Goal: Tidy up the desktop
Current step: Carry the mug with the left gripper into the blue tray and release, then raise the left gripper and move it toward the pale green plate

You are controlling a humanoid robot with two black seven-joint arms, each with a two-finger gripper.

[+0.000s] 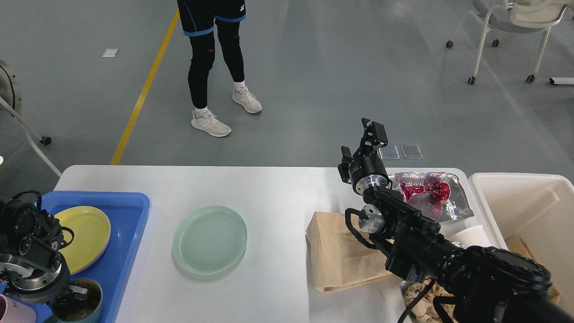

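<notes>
The white bench point(278, 197) fills the lower frame, half cleared. At 9 o'clock, a yellow plate point(85, 235) sits in the blue tray point(130, 215). Left: green plate point(210, 239), centre; paper bag point(336, 255) and foil wrapper point(426, 193), 3 o'clock. Right gripper point(365, 146) is empty, fingers apart; left gripper point(74, 294), cannot tell.

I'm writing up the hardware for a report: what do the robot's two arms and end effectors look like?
Both arms are matte black with rounded, chunky joint housings. The right arm shows bare silver metal discs at its wrist joints and a looping black cable beside them; its end effector is black and boxy. The left arm has a silver ring at one joint and thin black cables; its end effector is not clearly visible.
</notes>
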